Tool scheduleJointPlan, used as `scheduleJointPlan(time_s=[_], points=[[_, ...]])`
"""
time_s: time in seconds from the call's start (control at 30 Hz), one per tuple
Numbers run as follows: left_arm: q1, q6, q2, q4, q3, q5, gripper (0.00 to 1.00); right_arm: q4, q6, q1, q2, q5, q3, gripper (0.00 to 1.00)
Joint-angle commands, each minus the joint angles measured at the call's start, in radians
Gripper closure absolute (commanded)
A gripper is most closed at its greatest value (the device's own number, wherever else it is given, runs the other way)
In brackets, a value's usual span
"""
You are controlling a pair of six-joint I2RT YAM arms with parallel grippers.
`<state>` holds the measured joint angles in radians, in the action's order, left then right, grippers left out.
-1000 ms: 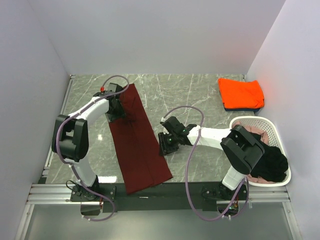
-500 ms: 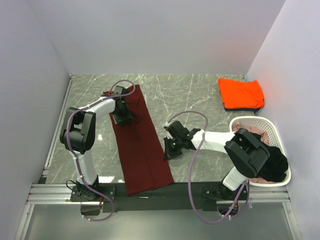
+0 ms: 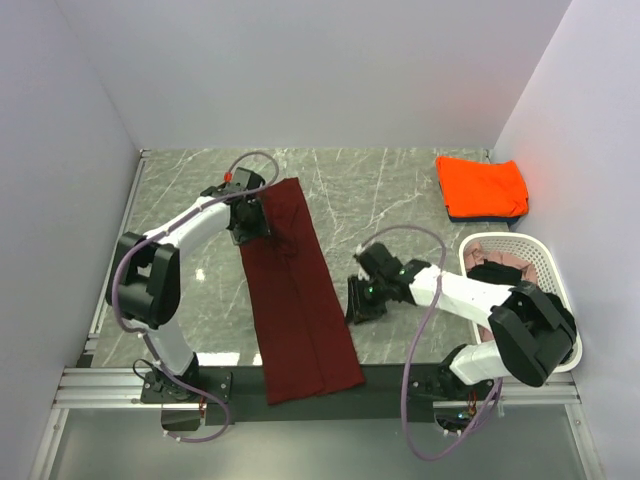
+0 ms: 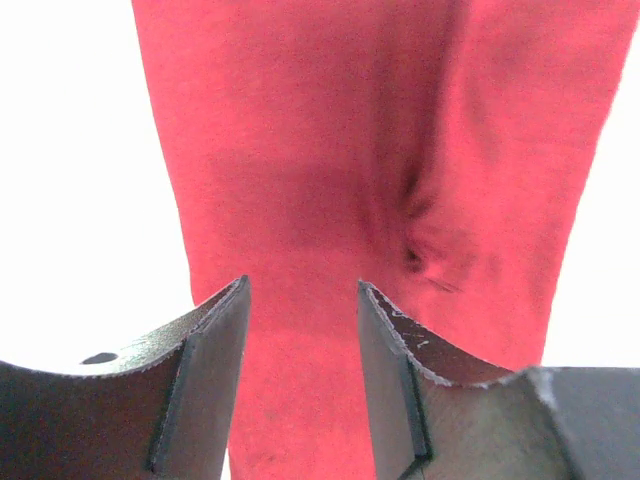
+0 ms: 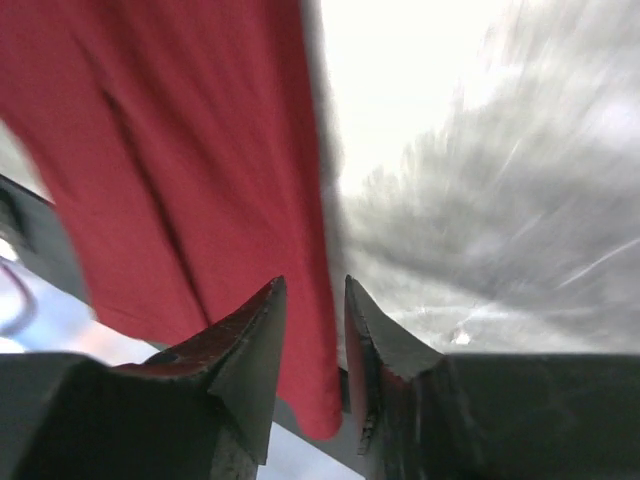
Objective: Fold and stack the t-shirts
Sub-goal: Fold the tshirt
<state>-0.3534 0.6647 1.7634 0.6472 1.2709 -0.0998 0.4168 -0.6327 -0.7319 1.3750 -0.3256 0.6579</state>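
Observation:
The dark maroon t-shirt (image 3: 300, 290) lies folded into a long narrow strip down the table, its near end hanging over the front edge. My left gripper (image 3: 250, 215) is at the strip's far left part, jaws open with flat cloth (image 4: 330, 150) showing between the fingertips (image 4: 300, 285). My right gripper (image 3: 362, 300) is low over the table just right of the strip's right edge (image 5: 160, 150), jaws a little apart (image 5: 315, 282) and holding nothing. The bright orange t-shirt (image 3: 482, 185) lies folded at the back right on a dark blue one (image 3: 485, 216).
The white perforated basket (image 3: 500, 238) stands at the right edge, with the black t-shirt (image 3: 545, 325) and pale pink cloth (image 3: 505, 262) inside. White walls close the table on three sides. A black rail runs along the front edge (image 3: 400, 375).
The maroon strip has shifted to the right across the table. Both grippers have moved right along with it, the left one staying on the strip's far end.

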Motion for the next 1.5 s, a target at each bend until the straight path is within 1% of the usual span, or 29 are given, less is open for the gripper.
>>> scheduleJointPlan(time_s=[0.0, 0.03, 0.1, 0.13, 0.2, 0.23, 0.3, 0.33, 0.4, 0.43, 0.5, 0.53, 0.57, 0.6, 0.67, 0.7, 0.77, 0.83, 0.9, 0.97, 1.1, 1.3, 1.47], points=[[-0.050, -0.072, -0.064, 0.017, 0.067, -0.061, 0.48, 0.007, 0.080, 0.069, -0.025, 0.017, 0.138, 0.62], [-0.061, -0.086, -0.065, 0.012, 0.073, -0.061, 0.48, 0.001, 0.094, 0.103, 0.001, 0.004, 0.202, 0.62], [-0.088, -0.123, -0.068, 0.000, 0.081, -0.063, 0.50, -0.027, 0.123, 0.135, 0.041, -0.049, 0.271, 0.62], [-0.096, -0.134, -0.070, -0.010, 0.081, -0.072, 0.50, -0.036, 0.129, 0.152, 0.092, -0.062, 0.346, 0.63], [-0.113, -0.164, -0.068, -0.017, 0.084, -0.080, 0.50, -0.070, 0.133, 0.193, 0.153, -0.105, 0.422, 0.63], [-0.117, -0.175, -0.065, -0.023, 0.085, -0.083, 0.51, -0.085, 0.128, 0.207, 0.218, -0.127, 0.489, 0.64], [-0.131, -0.204, -0.064, -0.032, 0.090, -0.089, 0.51, -0.145, 0.094, 0.245, 0.286, -0.165, 0.554, 0.65], [-0.134, -0.214, -0.064, -0.038, 0.090, -0.090, 0.51, -0.165, 0.081, 0.255, 0.355, -0.196, 0.613, 0.65], [-0.141, -0.235, -0.065, -0.058, 0.087, -0.097, 0.51, -0.220, 0.044, 0.278, 0.425, -0.214, 0.702, 0.65], [-0.141, -0.241, -0.065, -0.066, 0.084, -0.095, 0.51, -0.236, 0.031, 0.282, 0.491, -0.220, 0.730, 0.65], [-0.142, -0.254, -0.062, -0.087, 0.081, -0.089, 0.51, -0.277, 0.002, 0.289, 0.557, -0.219, 0.808, 0.65], [-0.144, -0.257, -0.058, -0.092, 0.081, -0.086, 0.51, -0.289, -0.007, 0.290, 0.619, -0.205, 0.831, 0.65], [-0.145, -0.257, -0.047, -0.098, 0.084, -0.087, 0.51, -0.303, -0.016, 0.292, 0.646, -0.205, 0.853, 0.66], [-0.145, -0.260, -0.038, -0.106, 0.085, -0.089, 0.51, -0.344, -0.042, 0.290, 0.703, -0.208, 0.890, 0.66], [-0.150, -0.261, -0.013, -0.115, 0.093, -0.089, 0.52, -0.393, -0.077, 0.290, 0.754, -0.225, 0.917, 0.65], [-0.151, -0.263, -0.004, -0.126, 0.094, -0.092, 0.52, -0.456, -0.122, 0.290, 0.777, -0.234, 0.936, 0.65], [-0.156, -0.264, 0.013, -0.139, 0.099, -0.095, 0.54, -0.510, -0.175, 0.290, 0.840, -0.240, 0.954, 0.65], [-0.157, -0.266, 0.028, -0.152, 0.107, -0.094, 0.54, -0.547, -0.193, 0.289, 0.900, -0.233, 0.997, 0.65], [-0.160, -0.267, 0.060, -0.150, 0.130, -0.086, 0.59, -0.576, -0.214, 0.289, 0.952, -0.236, 1.042, 0.65], [-0.167, -0.272, 0.088, -0.150, 0.148, -0.074, 0.68, -0.595, -0.231, 0.287, 0.986, -0.245, 1.074, 0.65], [-0.171, -0.275, 0.117, -0.170, 0.157, -0.069, 0.70, -0.607, -0.263, 0.289, 1.062, -0.254, 1.152, 0.65], [-0.176, -0.266, 0.160, -0.179, 0.159, -0.054, 0.71, -0.661, -0.317, 0.287, 1.101, -0.244, 1.149, 0.65], [-0.177, -0.255, 0.179, -0.187, 0.142, -0.046, 0.71, -0.648, -0.329, 0.287, 1.101, -0.219, 1.131, 0.65]])
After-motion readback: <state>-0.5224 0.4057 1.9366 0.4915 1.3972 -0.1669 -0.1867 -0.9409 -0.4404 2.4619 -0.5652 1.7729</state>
